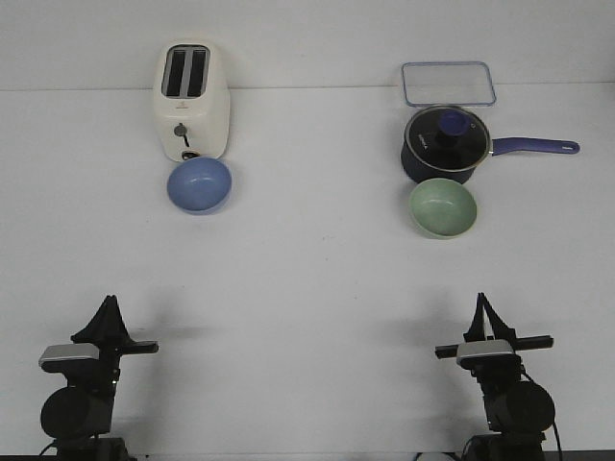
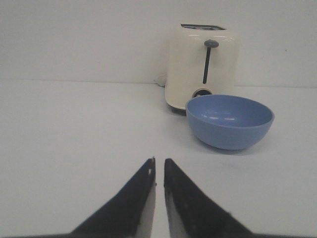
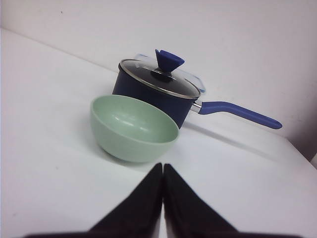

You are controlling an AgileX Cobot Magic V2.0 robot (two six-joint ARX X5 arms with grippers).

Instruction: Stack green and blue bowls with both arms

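Both my claws rest low at the near edge of a plain white counter, bowls still apart.

Nearest me, my left claw (image 1: 109, 305) has its fingers almost together with only a thin slit between them, and my right claw (image 1: 479, 303) is pressed together, both holding nothing. Farther out on the bare matte counter (image 1: 307, 279), the blue bowl (image 1: 200, 184) sits upright on my left, just in front of a cream toaster (image 1: 192, 101). The green bowl (image 1: 443, 207) sits upright on my right, just before a dark saucepan (image 1: 445, 144) with a glass lid. Behind that lies a clear container (image 1: 448, 83), by the white wall (image 1: 307, 38).
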